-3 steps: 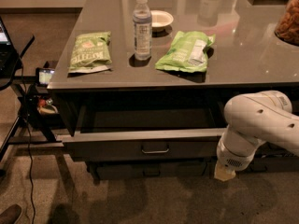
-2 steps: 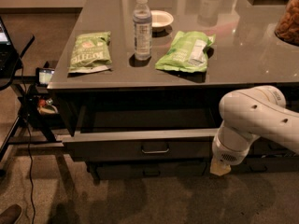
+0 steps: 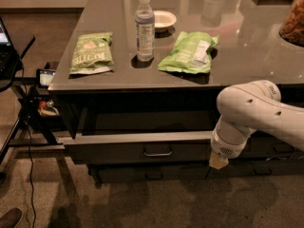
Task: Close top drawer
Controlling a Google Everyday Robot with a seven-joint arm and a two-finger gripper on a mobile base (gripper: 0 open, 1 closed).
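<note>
The top drawer [image 3: 118, 151] is a wide dark grey drawer pulled part way out from under the counter. It has a small metal loop handle [image 3: 158, 152] at its centre and a lighter grey inner rim [image 3: 142, 137]. Its inside looks dark and empty. My white arm [image 3: 256, 118] comes in from the right. My gripper [image 3: 218, 162] points down at the right end of the drawer's front, level with its lower edge. Only a pale tip of it shows.
The grey counter [image 3: 237, 61] holds two green snack bags [image 3: 91, 52] [image 3: 190, 52], a water bottle [image 3: 144, 26], a small white bowl [image 3: 164, 19] and a jar [image 3: 293, 23]. A lower drawer [image 3: 152, 174] sits beneath. A stand with a phone [image 3: 46, 78] and cables is at the left. A shoe [image 3: 9, 217] is at the bottom left.
My arm and gripper have shifted a little to the left, along the drawer's front. The drawer has not visibly moved.
</note>
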